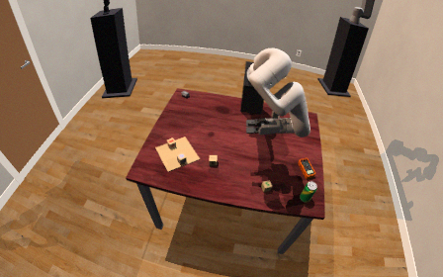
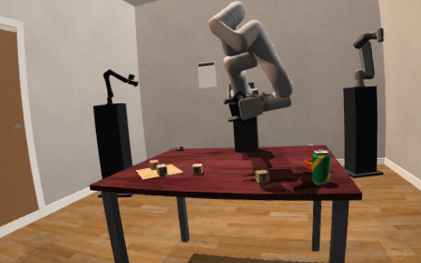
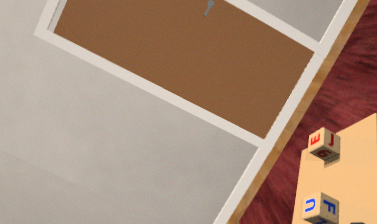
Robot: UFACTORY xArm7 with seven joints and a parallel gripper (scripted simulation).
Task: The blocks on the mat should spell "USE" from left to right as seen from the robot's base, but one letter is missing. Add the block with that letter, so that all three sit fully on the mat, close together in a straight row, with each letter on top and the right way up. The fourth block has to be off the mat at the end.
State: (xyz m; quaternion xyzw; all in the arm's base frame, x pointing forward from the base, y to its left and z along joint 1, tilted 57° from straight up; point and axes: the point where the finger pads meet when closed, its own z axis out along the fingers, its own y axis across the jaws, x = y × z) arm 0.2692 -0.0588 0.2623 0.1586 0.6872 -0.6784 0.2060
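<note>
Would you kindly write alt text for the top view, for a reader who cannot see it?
A white robot arm holds its open gripper high above a dark red table. Two letter blocks sit on a tan mat; two more blocks, a green can and an orange device lie elsewhere.

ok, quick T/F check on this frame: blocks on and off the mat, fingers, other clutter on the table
1. Two blocks sit on the mat. True: one at the back, one nearer the front.
2. The gripper holds a block. False: its fingers are open, holding nothing, high above the table.
3. Two blocks lie off the mat. True: one beside it, one near the can.
4. The can lies on its side. False: it stands upright.
</note>
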